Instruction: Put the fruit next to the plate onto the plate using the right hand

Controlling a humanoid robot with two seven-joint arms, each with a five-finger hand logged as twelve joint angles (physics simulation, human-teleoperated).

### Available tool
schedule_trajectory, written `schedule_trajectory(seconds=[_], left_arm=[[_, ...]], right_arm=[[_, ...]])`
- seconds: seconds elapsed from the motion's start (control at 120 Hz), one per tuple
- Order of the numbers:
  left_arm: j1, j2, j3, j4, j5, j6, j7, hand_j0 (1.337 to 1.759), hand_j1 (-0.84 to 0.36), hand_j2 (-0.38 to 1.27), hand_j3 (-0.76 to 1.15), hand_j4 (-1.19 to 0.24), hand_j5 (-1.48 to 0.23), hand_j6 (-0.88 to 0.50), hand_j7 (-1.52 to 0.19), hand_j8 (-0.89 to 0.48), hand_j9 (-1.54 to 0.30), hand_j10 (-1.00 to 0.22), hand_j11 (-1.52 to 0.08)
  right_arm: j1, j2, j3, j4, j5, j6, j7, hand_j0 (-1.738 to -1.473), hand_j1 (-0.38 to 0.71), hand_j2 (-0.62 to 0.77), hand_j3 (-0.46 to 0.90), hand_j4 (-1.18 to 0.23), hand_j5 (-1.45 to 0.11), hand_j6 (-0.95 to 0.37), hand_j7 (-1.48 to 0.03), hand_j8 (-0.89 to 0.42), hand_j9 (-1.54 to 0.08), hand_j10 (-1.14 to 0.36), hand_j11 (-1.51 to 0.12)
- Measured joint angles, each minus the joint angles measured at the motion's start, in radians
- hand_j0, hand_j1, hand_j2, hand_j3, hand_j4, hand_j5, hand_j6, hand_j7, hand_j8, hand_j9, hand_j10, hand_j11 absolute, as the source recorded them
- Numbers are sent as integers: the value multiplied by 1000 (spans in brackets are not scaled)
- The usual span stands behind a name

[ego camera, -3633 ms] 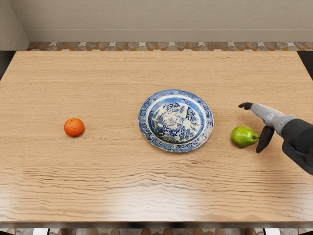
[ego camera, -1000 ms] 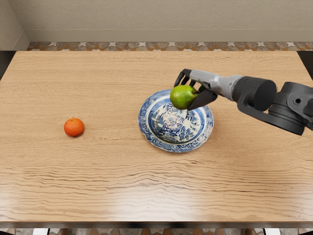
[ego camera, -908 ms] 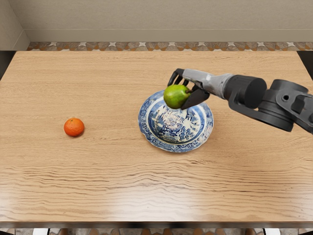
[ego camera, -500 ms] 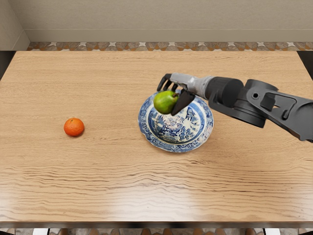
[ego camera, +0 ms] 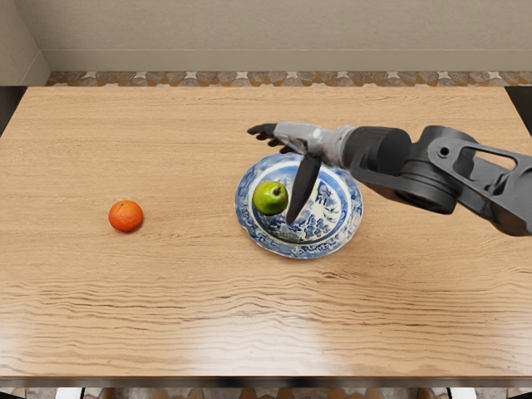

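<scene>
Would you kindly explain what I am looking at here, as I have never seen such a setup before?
This is a simulator's render, taken from the head camera of a humanoid robot. It looks down at a slant on a light wooden table. The dark grey arm entering from the right edge ends in the five-fingered right hand, whose fingers are spread and hold nothing. Below it sits a round blue-and-white patterned plate. A small green pear shows inside the plate's rim, beside the hand's thumb. A round orange fruit lies alone on the table, well to the plate's left. The left arm is out of view.
</scene>
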Motion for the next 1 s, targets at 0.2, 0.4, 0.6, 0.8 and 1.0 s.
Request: schedule_trajectory(seconds=[0.2, 0.4, 0.6, 0.8, 1.0], left_arm=[[0, 0, 0, 0, 0, 0, 0, 1658, 325, 4, 0, -21, -26, -21, -26, -21, -26, -20, -26], [1, 0, 0, 0, 0, 0, 0, 1658, 325, 4, 0, -21, -26, -21, -26, -21, -26, -20, -26], [3, 0, 0, -1, 0, 0, 0, 1658, 325, 4, 0, -21, -26, -21, -26, -21, -26, -20, -26], [6, 0, 0, -1, 0, 0, 0, 1658, 325, 4, 0, -21, -27, -21, -26, -21, -26, -20, -26], [6, 0, -1, 1, 0, 0, 0, 1658, 325, 4, 0, -21, -27, -21, -27, -21, -27, -20, -27]], right_arm=[[-4, -86, 76, 124, 345, 63, 0, -1657, -330, 7, 0, -2, -34, -3, -29, -5, -32, -22, -33], [-39, -176, 180, 136, 600, 254, 0, -1658, -342, 3, 0, -1, -13, -2, -11, -2, -12, -8, -12], [-147, -312, 290, 68, 777, 496, 0, -1658, -347, 1, 0, 0, -5, -1, -4, -1, -5, -3, -5], [-200, -461, 299, -7, 922, 538, 0, -1658, -348, 1, 0, 0, -2, 0, -2, 0, -2, -1, -2], [-229, -577, 298, -67, 990, 545, 0, -1658, -349, 1, 0, 0, -1, 1, -1, 1, -1, 0, -1]])
